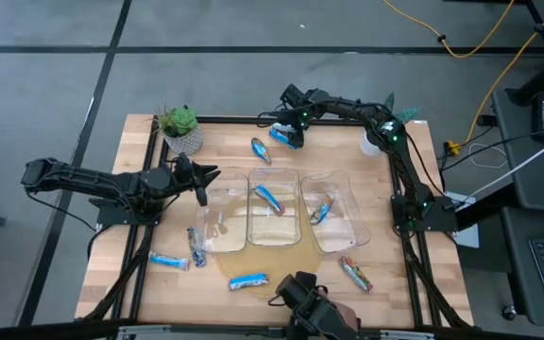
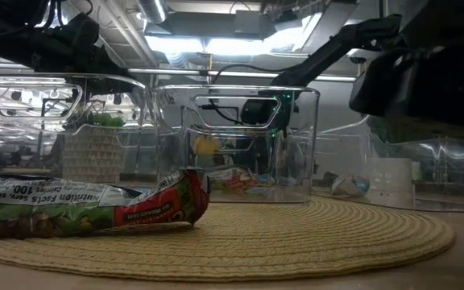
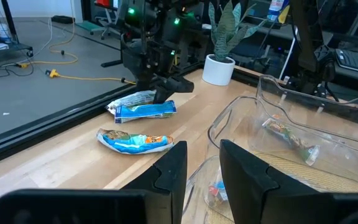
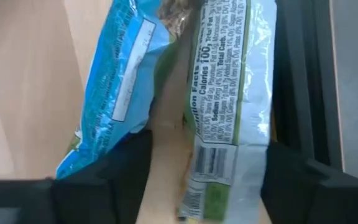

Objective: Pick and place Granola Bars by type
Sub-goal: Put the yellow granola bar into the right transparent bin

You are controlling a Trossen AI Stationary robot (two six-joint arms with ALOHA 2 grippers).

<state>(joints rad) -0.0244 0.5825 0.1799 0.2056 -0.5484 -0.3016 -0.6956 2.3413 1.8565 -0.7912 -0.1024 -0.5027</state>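
Right wrist view: we find two granola bars lying side by side under the right gripper [image 4: 166,180] and its two dark fingers [image 4: 104,174], which stand apart on either side of the white-backed one only and are not yet clamped on anything. The blue bar [image 4: 114,81] lies next to one finger; the white-backed bar [image 4: 229,93], nutrition panel up, lies next to the other. Bare worktop [image 4: 23,81] shows in a narrow strip between the two wrappers. Only the white-backed bar runs lengthwise about straight out ahead of the fingers, and a closing would press it across its width.

We judge this to be the relation the coming move turns on: with only the white-backed wrapper inside the span, a closing would gather one bar instead of two. If they are of different types, taking both would spoil the sort.

In the high view this pair [image 1: 284,135] sits at the worktop's far edge under the right gripper [image 1: 286,132], well apart from the clear bins [image 1: 348,179]. The right arm is plainly the nearer.

The left gripper [image 1: 199,184] hovers beside the nearest bin. Its fingers [image 3: 169,168] are slightly apart with nothing between them. From them the pair lies well ahead, past another blue bar [image 3: 135,141].
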